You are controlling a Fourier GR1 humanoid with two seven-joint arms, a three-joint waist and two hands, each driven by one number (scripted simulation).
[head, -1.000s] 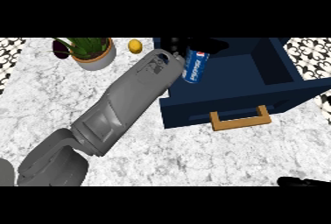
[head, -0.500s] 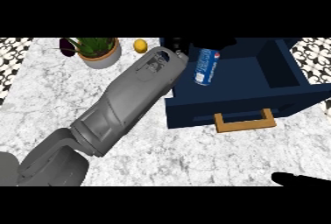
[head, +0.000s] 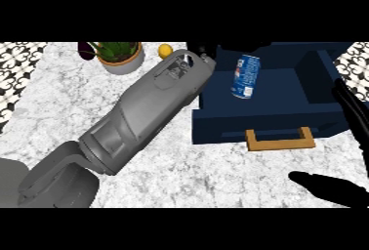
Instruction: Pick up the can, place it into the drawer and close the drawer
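text: you can read none | can [head: 246, 76]: blue with a white and red patch on its side, lettering too small for you to make out | place: over the open drawer [head: 288, 97], above its wooden handle [head: 279, 139]

The can [head: 246, 76] now stands further right in the view than a second ago, over the inside of the open drawer [head: 274, 105] rather than at its left wall, and it shows almost upright where it earlier leaned. The left hand [head: 220, 49] has moved right along with it and sits at the drawer's back left corner, near the top of the view. The right hand [head: 333, 188] has come up from the lower right edge: only a dark tip showed before, and now more of it lies over the bench [head: 180, 171], with a dark finger [head: 353, 112] reaching up beside the drawer's right side.
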